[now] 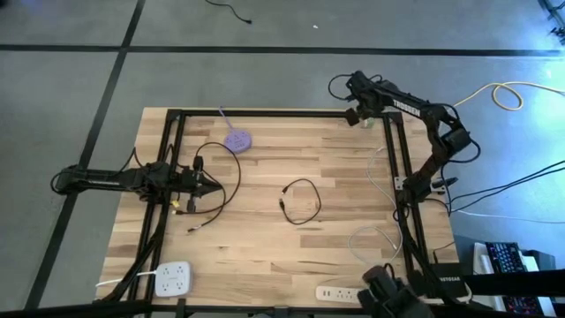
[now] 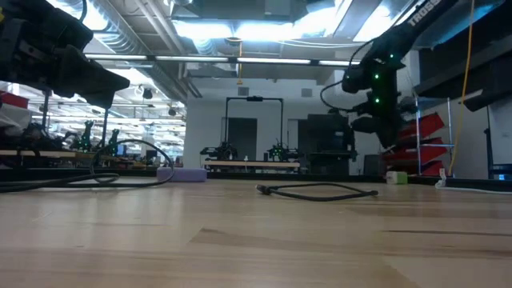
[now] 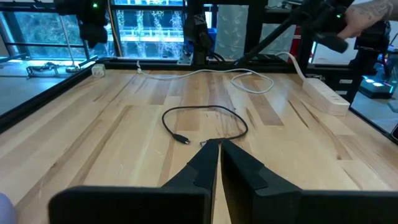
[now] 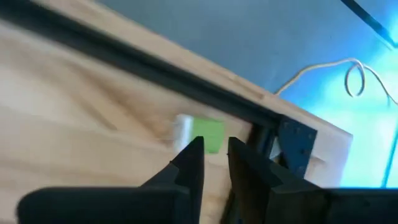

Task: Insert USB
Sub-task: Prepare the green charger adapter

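Right gripper (image 4: 214, 152) hangs narrowly parted, empty, over the far corner just short of the green USB block (image 4: 207, 134) — your nearer arm — while the shut left gripper (image 1: 210, 185) waits.

Two power strips (image 1: 173, 279), two black cables (image 1: 300, 201), one purple disc (image 1: 237, 140).
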You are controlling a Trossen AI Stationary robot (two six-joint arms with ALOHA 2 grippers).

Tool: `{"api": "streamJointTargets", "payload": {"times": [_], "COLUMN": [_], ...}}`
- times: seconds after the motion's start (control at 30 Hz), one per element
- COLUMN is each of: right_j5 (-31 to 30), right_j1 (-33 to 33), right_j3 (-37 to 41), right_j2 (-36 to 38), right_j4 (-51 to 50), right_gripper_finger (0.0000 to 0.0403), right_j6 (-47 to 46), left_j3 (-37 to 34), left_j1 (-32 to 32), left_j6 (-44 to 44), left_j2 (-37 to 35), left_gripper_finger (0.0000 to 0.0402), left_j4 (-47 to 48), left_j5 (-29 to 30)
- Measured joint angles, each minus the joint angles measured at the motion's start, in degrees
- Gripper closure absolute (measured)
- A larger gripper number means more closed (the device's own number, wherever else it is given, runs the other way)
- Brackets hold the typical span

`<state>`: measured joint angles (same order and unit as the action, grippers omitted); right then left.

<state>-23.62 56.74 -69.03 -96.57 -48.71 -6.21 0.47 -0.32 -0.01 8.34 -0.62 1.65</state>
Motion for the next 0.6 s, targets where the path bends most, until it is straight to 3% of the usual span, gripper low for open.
{"api": "streamJointTargets", "payload": {"times": [0.1, 0.2, 0.33, 0.43, 0.6], "right_j5": [-5.1, -5.2, -9.5, -6.1, -8.0], "right_j1": [1.1, 1.6, 1.3, 1.6, 1.8], "right_j3": [-0.9, -1.0, -0.9, -0.9, -0.9], "right_j2": [-2.5, -5.3, -8.3, -10.5, -12.0], "right_j4": [-1.2, -2.2, -1.8, -2.3, -2.2], "right_gripper_finger": [0.0297, 0.0281, 0.0282, 0.029, 0.0304], "right_j6": [-1.3, -3.9, -5.6, -6.5, -6.9], "left_j3": [0.0, 0.0, 0.0, 0.0, 0.0], "left_j1": [0.0, 0.0, 0.0, 0.0, 0.0], "left_j6": [0.0, 0.0, 0.0, 0.0, 0.0], "left_j2": [0.0, 0.0, 0.0, 0.0, 0.0], "left_gripper_finger": [0.0397, 0.0397, 0.0397, 0.0397, 0.0397], "left_j4": [0.0, 0.0, 0.0, 0.0, 0.0], "left_j5": [0.0, 0.0, 0.0, 0.0, 0.0]}}
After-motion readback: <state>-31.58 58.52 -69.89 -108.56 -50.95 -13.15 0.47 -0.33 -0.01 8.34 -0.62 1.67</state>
